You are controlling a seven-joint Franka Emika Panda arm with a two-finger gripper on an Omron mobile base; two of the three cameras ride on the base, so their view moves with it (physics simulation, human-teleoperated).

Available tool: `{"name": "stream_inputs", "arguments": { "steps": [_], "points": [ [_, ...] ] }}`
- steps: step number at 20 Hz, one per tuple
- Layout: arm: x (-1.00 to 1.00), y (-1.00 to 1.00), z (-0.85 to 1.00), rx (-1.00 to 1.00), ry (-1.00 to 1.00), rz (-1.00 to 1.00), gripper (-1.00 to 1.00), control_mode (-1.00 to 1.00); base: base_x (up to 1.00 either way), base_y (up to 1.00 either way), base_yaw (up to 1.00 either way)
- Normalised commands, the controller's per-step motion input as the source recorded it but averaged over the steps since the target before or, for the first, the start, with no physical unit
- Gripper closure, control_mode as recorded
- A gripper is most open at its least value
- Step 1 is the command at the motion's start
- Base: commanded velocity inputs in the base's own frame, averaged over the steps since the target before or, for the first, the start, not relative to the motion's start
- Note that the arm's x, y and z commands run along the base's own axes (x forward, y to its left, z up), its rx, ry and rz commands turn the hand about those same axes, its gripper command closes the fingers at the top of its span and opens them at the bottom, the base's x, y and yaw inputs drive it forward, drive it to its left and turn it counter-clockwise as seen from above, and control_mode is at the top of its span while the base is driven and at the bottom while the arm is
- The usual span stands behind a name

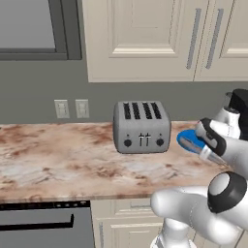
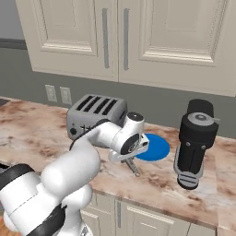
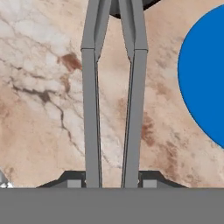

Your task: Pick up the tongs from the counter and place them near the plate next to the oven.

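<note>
Hand view shows the tongs (image 3: 111, 96) running up between the gripper (image 3: 111, 180) fingertips, both slim arms clamped, with the mottled counter (image 3: 39, 109) below and the blue plate (image 3: 205, 74) off to one side. Right base view confirms the gripper (image 2: 130, 162) is closed on the tongs (image 2: 134, 168), which hang tip-down just above the counter (image 2: 156, 184) at the near edge of the plate (image 2: 154, 146), in front of the toaster (image 2: 94, 113). Judgement: the placement spot appears reached, so the risk lies in the release. The tongs are held near one end and tilted; letting go from this height could make them tip, bounce or slide onto the plate or toward the counter's front edge. A squeezed pair may also spring apart and skid on release. The dark coffee machine stands well apart and poses little hazard.
</note>
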Motion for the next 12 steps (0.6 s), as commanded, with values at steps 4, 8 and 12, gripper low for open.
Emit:
{"name": "stream_inputs", "arguments": {
  "steps": [4,8,12],
  "points": [
    [0.16,-0.23,-0.34,-0.07,0.02,0.09,1.0,-1.0,0.0,0.0,0.0],
    [0.08,-0.27,-0.25,-0.05,0.03,0.13,1.0,-1.0,0.0,0.0,0.0],
    [0.13,-0.09,-0.3,-0.03,0.0,0.11,1.0,-1.0,0.0,0.0,0.0]
  ]
}}
